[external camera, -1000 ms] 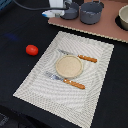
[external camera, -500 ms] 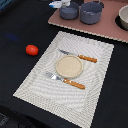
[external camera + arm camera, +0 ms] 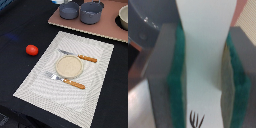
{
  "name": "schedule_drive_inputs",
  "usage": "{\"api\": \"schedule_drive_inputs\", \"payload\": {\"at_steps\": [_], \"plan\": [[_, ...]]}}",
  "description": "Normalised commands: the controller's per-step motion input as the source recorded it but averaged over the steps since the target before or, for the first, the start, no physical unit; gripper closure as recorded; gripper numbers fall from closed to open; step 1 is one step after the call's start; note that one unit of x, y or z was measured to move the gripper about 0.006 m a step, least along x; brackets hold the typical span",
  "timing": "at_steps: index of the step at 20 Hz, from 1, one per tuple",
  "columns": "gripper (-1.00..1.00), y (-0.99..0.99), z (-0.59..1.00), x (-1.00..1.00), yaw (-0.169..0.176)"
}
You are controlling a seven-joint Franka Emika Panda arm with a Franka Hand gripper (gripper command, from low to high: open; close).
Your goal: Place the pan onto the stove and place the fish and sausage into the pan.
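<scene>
The blue-grey pan point(image 3: 69, 10) stands on the pinkish-brown stove point(image 3: 107, 27) at the back, next to a larger grey pot point(image 3: 91, 12). The red sausage point(image 3: 31, 49) lies on the dark table at the exterior view's left, beside the placemat. In the wrist view my gripper point(image 3: 203, 75) is shut on the white fish point(image 3: 205, 50), which is clamped between the green pads point(image 3: 178, 75). A grey-blue surface point(image 3: 143, 25) that may be the pan shows behind the fingers. The exterior view does not show the gripper clearly; it is at or beyond the top edge near the pan.
A pale woven placemat point(image 3: 45, 85) holds a round beige plate point(image 3: 68, 65), a knife point(image 3: 80, 57) and a fork point(image 3: 67, 81) with orange handles. A round pale object on a dark burner point(image 3: 123, 18) sits at the stove's right end.
The pale shape of the gripper with the fish near the pan has moved up towards the exterior view's top edge and is nearly out of frame. Sausage, pan and pot have not moved.
</scene>
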Motion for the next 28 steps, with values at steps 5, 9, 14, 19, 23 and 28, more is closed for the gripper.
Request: {"api": "schedule_drive_inputs", "payload": {"at_steps": [5, 9, 14, 19, 23, 28], "plan": [[1.0, 0.65, 0.0, 0.26, -0.003], [1.0, 0.43, 0.0, 0.39, -0.009], [1.0, 0.26, 0.0, 0.52, -0.028], [1.0, 0.27, -0.01, 0.5, -0.03], [1.0, 0.3, -0.05, 0.27, -0.016], [1.0, 0.27, -0.04, 0.1, -0.001]]}}
